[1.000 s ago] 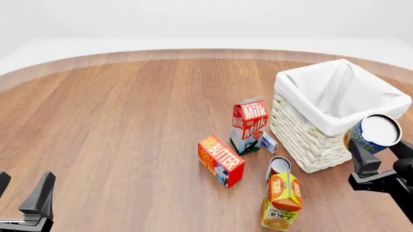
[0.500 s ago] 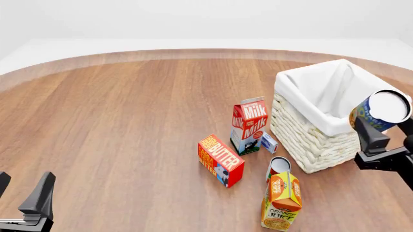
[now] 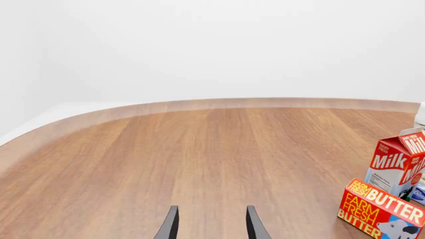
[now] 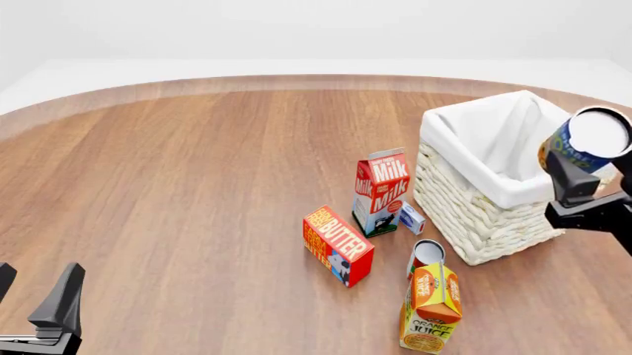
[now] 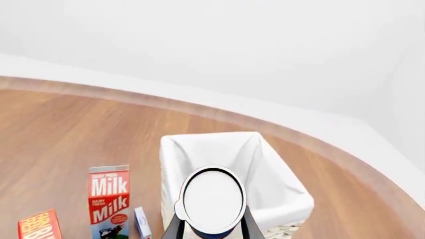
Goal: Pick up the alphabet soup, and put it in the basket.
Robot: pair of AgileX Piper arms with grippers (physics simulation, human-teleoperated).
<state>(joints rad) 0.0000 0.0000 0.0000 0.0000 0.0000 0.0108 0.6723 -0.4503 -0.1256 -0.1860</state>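
Wood-grain table (image 4: pixel 177 185) under a blank white backdrop, scattered with groceries. Carry step in hand, judging by the pose: right gripper (image 4: pixel 581 168) clamped narrow around the alphabet soup (image 4: pixel 585 148), raised clear of the wood, pale flat top tilted toward the front camera. From the right wrist view, can (image 5: pixel 212 199) pinched between both fingers (image 5: pixel 174 226), with the basket (image 4: pixel 491 185) directly ahead of and below the fingertips, liner mouth open and nothing seen inside. From the front view, can apparently hanging at the basket's right rim rather than over its middle, so not yet released. Next move, probably: travel a little further forward and inward until well inside the rim, dip slightly, then spread the fingers; worth avoiding a drop onto the folded cloth edge, since a tilted can could roll off outside. Left gripper (image 3: pixel 211 225) parked low, well apart from the work, fingers spread with bare wood between them, gripping nothing. Milk carton (image 4: pixel 380 191), butter box (image 4: pixel 338 245), red-and-white can (image 4: pixel 427 255) and juice carton (image 4: pixel 431 307) all well below and to the left of the loaded gripper, out of the path. Compared with a second ago: can and right gripper higher and nearer the basket's mouth, up from beside the wicker wall; left gripper and groceries unmoved.
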